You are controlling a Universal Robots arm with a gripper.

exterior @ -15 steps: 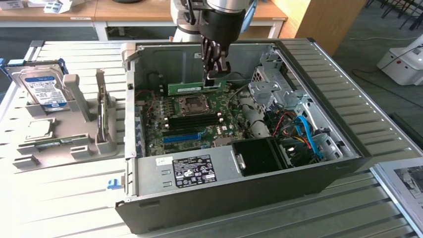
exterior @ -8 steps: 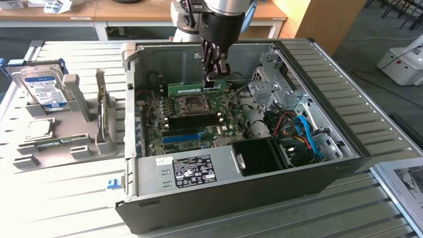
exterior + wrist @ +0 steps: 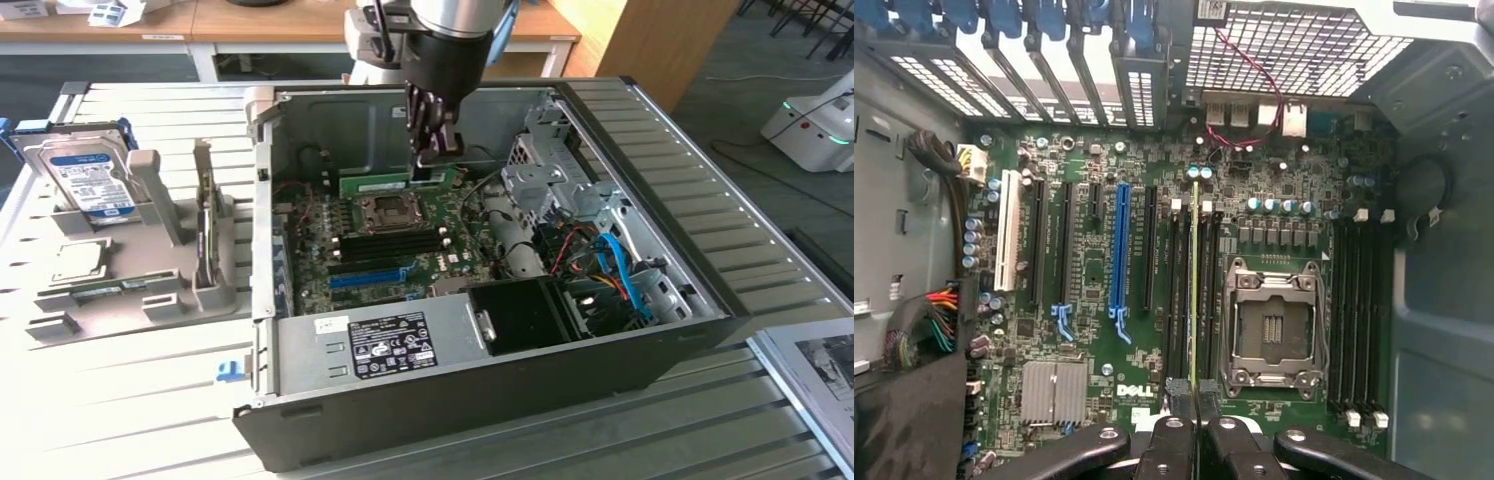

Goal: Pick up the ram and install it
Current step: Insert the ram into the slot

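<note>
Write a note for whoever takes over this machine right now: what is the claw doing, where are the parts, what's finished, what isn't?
Gripper: shut on the ram, pinching its upper edge.
Where: the ram hangs inside the open computer case, above the motherboard; in the wrist view it lies edge-on over the black memory slots beside the processor socket.
Done: ram picked up and brought into the case.
Left: it is not yet seated in a slot.
</note>
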